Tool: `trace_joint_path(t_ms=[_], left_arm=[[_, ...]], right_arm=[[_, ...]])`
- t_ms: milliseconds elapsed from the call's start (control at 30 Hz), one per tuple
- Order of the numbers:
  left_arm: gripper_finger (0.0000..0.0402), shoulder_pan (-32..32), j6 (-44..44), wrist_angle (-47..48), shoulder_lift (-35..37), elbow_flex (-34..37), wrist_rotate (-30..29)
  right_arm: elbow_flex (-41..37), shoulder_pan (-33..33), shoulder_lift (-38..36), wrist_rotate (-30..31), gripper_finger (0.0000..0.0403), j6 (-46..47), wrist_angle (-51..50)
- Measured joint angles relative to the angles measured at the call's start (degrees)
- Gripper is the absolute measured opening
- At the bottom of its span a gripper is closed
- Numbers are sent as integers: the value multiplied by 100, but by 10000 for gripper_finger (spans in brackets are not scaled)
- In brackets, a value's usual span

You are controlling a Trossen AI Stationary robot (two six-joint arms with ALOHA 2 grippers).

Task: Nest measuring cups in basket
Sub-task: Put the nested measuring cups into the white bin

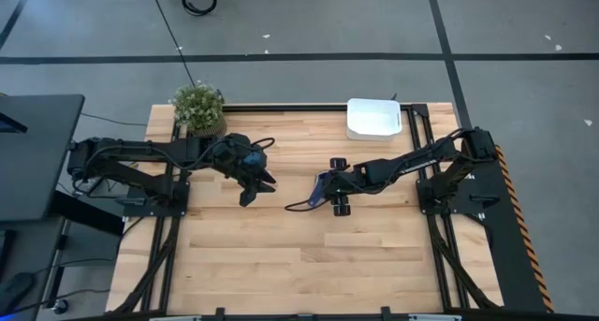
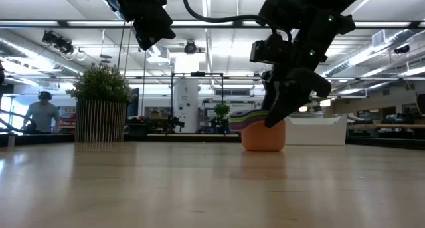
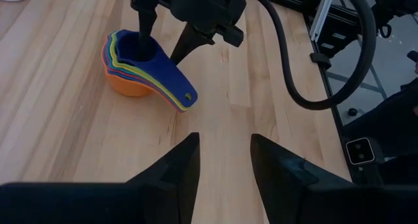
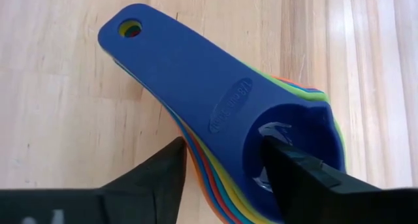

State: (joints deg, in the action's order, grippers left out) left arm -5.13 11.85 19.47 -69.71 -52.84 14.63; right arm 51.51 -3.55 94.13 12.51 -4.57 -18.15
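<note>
Measuring cups (image 1: 321,187) sit as one nested stack near the centre of the table (image 1: 281,255) in the high view, at about 7 o'clock from the white basket (image 1: 373,118), which stands well apart at the far edge and shows nothing inside; the right gripper (image 1: 328,186) reaches in over the stack, while the left gripper (image 1: 258,189) waits at 9 o'clock from it with fingers spread, holding nothing, and a potted plant (image 1: 198,107) occupies the far left corner. In the low view the stack (image 2: 260,129) rests on the wood, orange cup at the bottom and coloured rims layered above, with the right gripper (image 2: 287,102) coming down onto its top and the basket (image 2: 317,131) behind it at 3 o'clock; a person (image 2: 42,113) stands far off in the room. The left wrist view shows why the grip looks as it does: one finger of the right gripper (image 3: 163,44) dips inside the dark blue top cup (image 3: 140,48) and the other stands outside, toward the handle, apparently so the cup wall can be pinched and the whole stack carried together. In the right wrist view the dark blue cup (image 4: 215,106) fills the frame, handle pointing away, one finger in its bowl and one beside the stacked handles; whether the fingers are already pressing the wall cannot be told. Nesting appears done, and moving the stack into the basket remains.
</note>
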Motion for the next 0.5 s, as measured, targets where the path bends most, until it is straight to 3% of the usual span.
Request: trace_joint_path(t_ms=[500], left_arm=[[142, 0, 1, -1, 0, 0, 1]], right_arm=[[0, 0, 0, -28, 193, 10, 65]])
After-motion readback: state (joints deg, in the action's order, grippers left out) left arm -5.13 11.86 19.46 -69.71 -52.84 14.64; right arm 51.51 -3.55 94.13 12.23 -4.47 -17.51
